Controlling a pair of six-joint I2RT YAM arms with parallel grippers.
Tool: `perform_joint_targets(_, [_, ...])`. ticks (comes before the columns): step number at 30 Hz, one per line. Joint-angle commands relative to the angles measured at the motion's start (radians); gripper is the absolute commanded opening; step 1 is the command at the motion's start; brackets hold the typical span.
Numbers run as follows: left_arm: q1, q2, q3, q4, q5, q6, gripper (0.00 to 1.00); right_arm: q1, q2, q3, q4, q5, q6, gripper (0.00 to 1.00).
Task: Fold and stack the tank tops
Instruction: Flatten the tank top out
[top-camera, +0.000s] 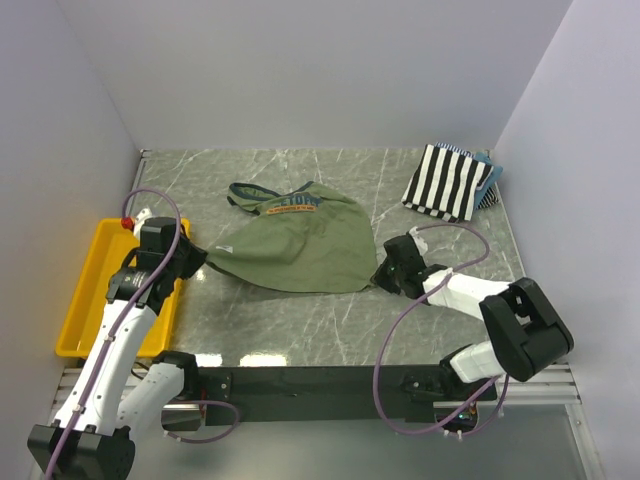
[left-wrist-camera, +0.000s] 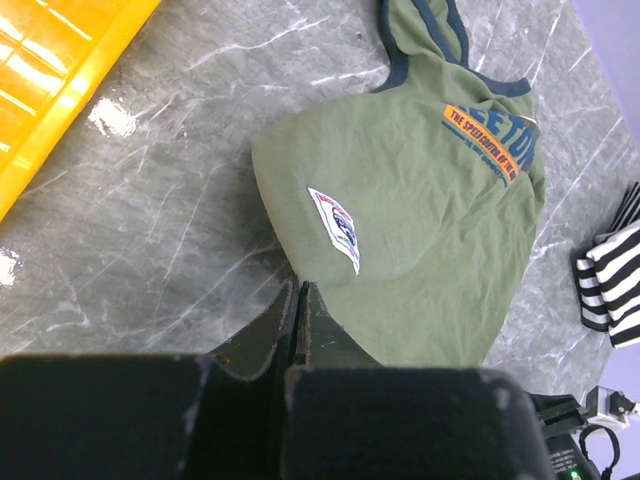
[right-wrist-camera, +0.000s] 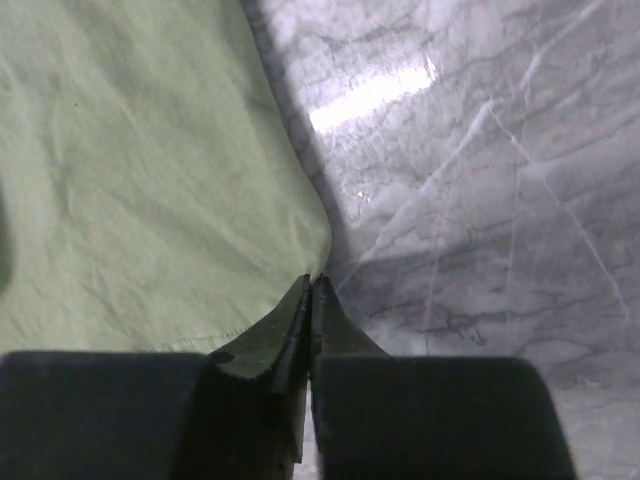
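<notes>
Both arms stretch from the near edge over the grey marbled bench (top-camera: 300, 330). The left end effector (top-camera: 196, 258) and right end effector (top-camera: 381, 274) each meet a lower corner of the olive-green cotton tank top with navy trim (top-camera: 300, 245), so lift both evenly and keep the hem taut.

Left wrist: the fingers are pressed together, pinching the top's edge, with the cloth ahead and to the right.

Right wrist: the fingers are clamped on the hem corner, and the cloth spreads to the left.

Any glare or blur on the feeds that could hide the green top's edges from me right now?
Right wrist: a bright glare streak on the table; the green tank top looks washed out, but its edge reads clearly against the shadow. Left wrist: a small glare patch beside the yellow tray; the chest print is sharp. Top view: bright glare patches on the table's near edge.
</notes>
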Motion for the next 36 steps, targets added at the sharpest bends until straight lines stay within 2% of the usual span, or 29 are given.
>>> perform_joint_targets(1, [0.004, -0.012, 0.052, 0.049, 0.019, 0.021, 0.00, 0.014, 0.020, -0.024, -0.201, 0.012, -0.021, 0.00])
perform_joint_targets(5, [0.004, -0.009, 0.088, 0.096, 0.061, 0.065, 0.01, 0.012, -0.109, 0.089, -0.327, 0.076, -0.063, 0.00])
perform_joint_targets(8, [0.004, 0.027, 0.199, 0.097, 0.072, 0.100, 0.00, 0.003, -0.265, 0.254, -0.442, 0.133, -0.121, 0.00])
perform_joint_targets(15, [0.004, 0.040, 0.498, 0.123, 0.084, 0.142, 0.01, -0.084, -0.442, 0.788, -0.569, 0.127, -0.294, 0.00])
perform_joint_targets(23, [0.004, 0.038, 0.831, 0.181, 0.052, 0.159, 0.00, -0.093, -0.404, 1.293, -0.594, 0.064, -0.393, 0.00])
perform_joint_targets(29, [0.004, 0.051, 0.992, 0.215, 0.035, 0.143, 0.01, -0.092, -0.322, 1.578, -0.621, 0.050, -0.439, 0.00])
perform_joint_targets(32, [0.004, 0.067, 1.018, 0.221, 0.027, 0.143, 0.00, -0.092, -0.290, 1.634, -0.621, 0.042, -0.452, 0.00])
perform_joint_targets(36, [0.004, 0.103, 1.009, 0.254, 0.022, 0.131, 0.01, -0.092, -0.267, 1.623, -0.573, 0.050, -0.466, 0.00])
